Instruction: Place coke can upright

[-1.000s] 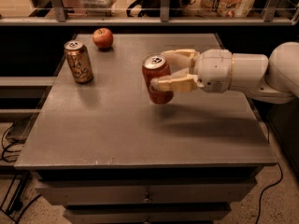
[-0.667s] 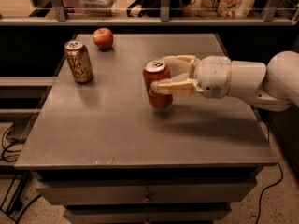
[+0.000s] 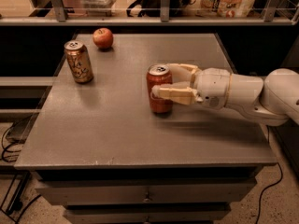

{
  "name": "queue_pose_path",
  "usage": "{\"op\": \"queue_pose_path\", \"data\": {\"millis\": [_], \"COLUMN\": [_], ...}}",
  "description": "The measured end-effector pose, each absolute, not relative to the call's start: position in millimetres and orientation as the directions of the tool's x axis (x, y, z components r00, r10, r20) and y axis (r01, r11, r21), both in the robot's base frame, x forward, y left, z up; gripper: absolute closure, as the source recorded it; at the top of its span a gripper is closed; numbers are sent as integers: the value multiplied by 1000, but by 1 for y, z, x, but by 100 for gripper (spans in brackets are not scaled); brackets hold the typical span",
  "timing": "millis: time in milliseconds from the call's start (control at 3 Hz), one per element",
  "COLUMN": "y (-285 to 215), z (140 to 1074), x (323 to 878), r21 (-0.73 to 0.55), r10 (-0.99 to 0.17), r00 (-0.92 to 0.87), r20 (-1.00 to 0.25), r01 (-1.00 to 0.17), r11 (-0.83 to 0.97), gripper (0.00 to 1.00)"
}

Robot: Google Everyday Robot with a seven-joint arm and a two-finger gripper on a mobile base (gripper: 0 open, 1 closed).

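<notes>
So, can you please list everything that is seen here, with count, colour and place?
coke can: one, red with silver top, upright on the table, middle right
gold can: one, gold-brown, upright, far left part of the table
apple: one, red, far edge of the table, right of the gold can
table: one, grey, centre of the view
drawers: grey, below the table top; count unclear
cables: black, on the floor at left and right
arm: one, white, reaching in from the right
gripper: one, cream, open around the coke can, one finger on each side
</notes>
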State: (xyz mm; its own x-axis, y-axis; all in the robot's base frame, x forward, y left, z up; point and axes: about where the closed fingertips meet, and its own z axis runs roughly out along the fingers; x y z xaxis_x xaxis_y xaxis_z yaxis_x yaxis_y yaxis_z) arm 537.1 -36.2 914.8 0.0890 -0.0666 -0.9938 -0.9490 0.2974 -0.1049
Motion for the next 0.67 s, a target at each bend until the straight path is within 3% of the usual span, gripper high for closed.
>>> {"op": "queue_pose_path", "data": {"millis": [333, 667], "y": [-42, -42], "z": [908, 908], "x": [531, 531], "r21": [-81, -81], "r10": [-44, -44], "r00": [70, 70], "r20": [-997, -997], "r01": [-939, -939], "r11": [334, 335], "gripper": [0, 0]}}
